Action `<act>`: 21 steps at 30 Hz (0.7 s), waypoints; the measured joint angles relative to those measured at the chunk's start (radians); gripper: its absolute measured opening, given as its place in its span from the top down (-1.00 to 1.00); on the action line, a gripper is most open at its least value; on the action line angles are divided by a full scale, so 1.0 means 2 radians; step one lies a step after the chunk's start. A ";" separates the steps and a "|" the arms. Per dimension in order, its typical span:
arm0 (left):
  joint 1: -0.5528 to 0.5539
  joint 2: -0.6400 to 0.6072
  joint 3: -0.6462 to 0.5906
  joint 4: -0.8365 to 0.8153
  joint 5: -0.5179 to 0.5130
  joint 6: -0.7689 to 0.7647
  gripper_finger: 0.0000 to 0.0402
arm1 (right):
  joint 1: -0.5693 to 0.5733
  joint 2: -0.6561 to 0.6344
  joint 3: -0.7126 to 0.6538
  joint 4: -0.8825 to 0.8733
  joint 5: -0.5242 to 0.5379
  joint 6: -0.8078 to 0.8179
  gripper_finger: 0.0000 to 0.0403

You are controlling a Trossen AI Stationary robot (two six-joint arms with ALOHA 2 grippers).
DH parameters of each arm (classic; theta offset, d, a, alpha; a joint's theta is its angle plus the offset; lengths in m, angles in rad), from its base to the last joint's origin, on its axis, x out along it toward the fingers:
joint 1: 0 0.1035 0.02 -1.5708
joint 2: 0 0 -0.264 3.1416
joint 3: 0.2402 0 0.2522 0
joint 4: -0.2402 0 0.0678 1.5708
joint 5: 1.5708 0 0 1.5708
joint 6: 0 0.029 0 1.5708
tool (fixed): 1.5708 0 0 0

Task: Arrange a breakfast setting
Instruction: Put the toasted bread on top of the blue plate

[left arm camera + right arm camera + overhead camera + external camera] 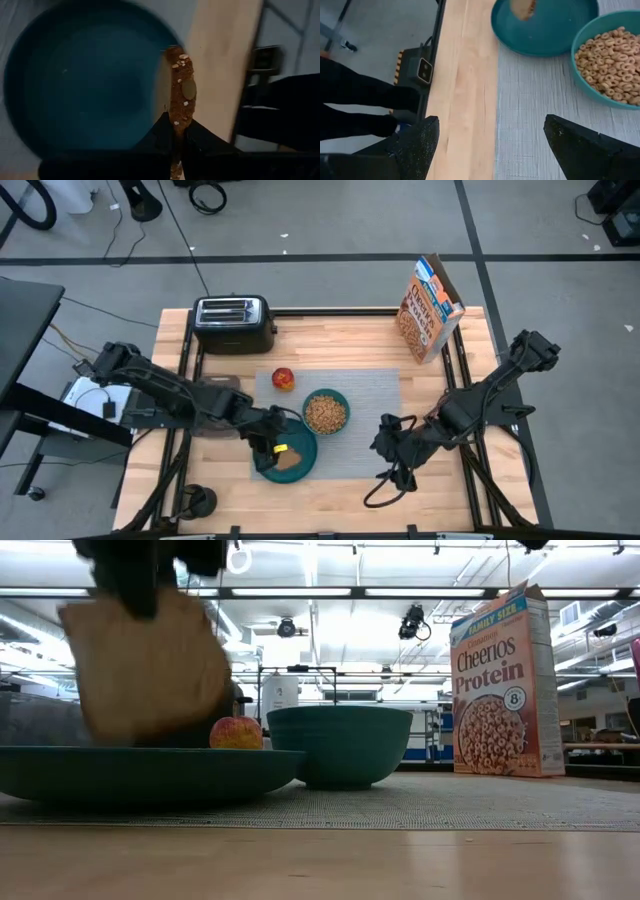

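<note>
My left gripper [266, 442] is shut on the brown toast slice [150, 665] over the round teal plate [297, 463]. The plate rests on the near left corner of the grey ribbed placemat [370, 395]. The teal bowl [326, 412], full of cereal rings, stands on the mat beside the plate. The red-orange fruit [283, 378] lies on the mat's far left corner. My right gripper [490, 145] is open and empty, over the mat's near right part. The pink cup and the spoon are out of view. My left gripper pinches the toast by its two flat faces, near one edge [176, 125], between its two fingers [202, 142]. The fingers come from above, pointing down. The toast hangs upright and a little tilted below them [150, 665], its lower edge at the plate's rim height; whether it touches the plate I cannot tell.
A black toaster [233, 323] stands at the table's far left. A cereal box [430, 308] stands at the far right. Bare wood lies at the near edge [340, 495] and at the right of the mat.
</note>
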 joint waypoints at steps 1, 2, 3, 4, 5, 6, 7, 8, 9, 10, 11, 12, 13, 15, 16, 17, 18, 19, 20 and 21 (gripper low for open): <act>0.004 0.007 -0.004 0.000 0.000 0.000 0.89 | 0.000 0.002 0.000 -0.002 0.000 -0.001 -0.80; 0.008 0.013 -0.008 0.004 0.000 0.000 0.89 | -0.002 0.003 0.000 0.000 0.001 -0.003 -0.80; 0.011 0.018 -0.013 0.005 0.000 0.001 0.88 | -0.004 0.004 0.000 0.001 0.002 -0.003 -0.80; 0.013 0.023 -0.017 0.011 0.001 0.003 0.87 | -0.006 0.005 0.000 0.001 0.003 -0.004 -0.80; 0.016 0.029 -0.019 0.023 0.002 0.004 0.86 | -0.010 0.006 0.000 0.001 0.003 -0.007 -0.80; 0.018 0.034 -0.022 0.033 0.003 0.005 0.85 | -0.012 0.006 0.000 0.001 0.003 -0.012 -0.80; 0.020 0.038 -0.024 0.032 0.003 0.005 0.83 | -0.016 0.007 0.000 0.000 0.004 -0.017 -0.80; 0.023 0.043 -0.025 0.029 0.003 0.005 0.82 | -0.019 0.008 0.000 -0.001 0.007 -0.021 -0.80; 0.025 0.048 -0.025 0.029 0.003 0.005 0.80 | -0.021 0.010 0.000 -0.002 0.010 -0.025 -0.80; 0.027 0.050 -0.026 0.026 0.003 0.006 0.78 | -0.025 0.010 0.000 -0.004 0.011 -0.026 -0.80; 0.029 0.049 -0.026 0.021 0.004 0.012 0.75 | -0.028 0.012 0.000 -0.005 0.011 -0.027 -0.81; 0.031 0.048 -0.026 0.024 0.004 0.016 0.72 | -0.031 0.012 0.000 -0.004 0.011 -0.028 -0.82; 0.034 0.048 -0.025 0.026 0.004 0.021 0.68 | -0.033 0.013 0.000 -0.006 0.010 -0.030 -0.83; 0.038 0.045 -0.026 0.019 0.005 0.031 0.59 | -0.040 0.014 0.000 -0.009 0.002 -0.030 -0.87; 0.039 0.042 -0.026 0.018 0.005 0.036 0.53 | -0.042 0.013 0.000 -0.011 0.001 -0.030 -0.88; 0.042 0.041 -0.025 0.021 0.005 0.040 0.47 | -0.045 0.010 0.000 -0.019 0.001 -0.029 -0.89; 0.044 0.041 -0.025 0.021 0.005 0.043 0.41 | -0.049 0.007 0.005 -0.036 0.002 -0.025 -0.90; 0.045 0.041 -0.025 0.018 0.007 0.044 0.35 | -0.053 0.005 0.018 -0.063 0.007 -0.020 -0.91; 0.046 0.039 -0.026 0.015 0.012 0.045 0.28 | -0.057 0.003 0.037 -0.093 0.012 -0.016 -0.90; 0.049 0.036 -0.026 0.014 0.024 0.051 0.21 | -0.061 0.002 0.059 -0.130 0.014 -0.015 -0.90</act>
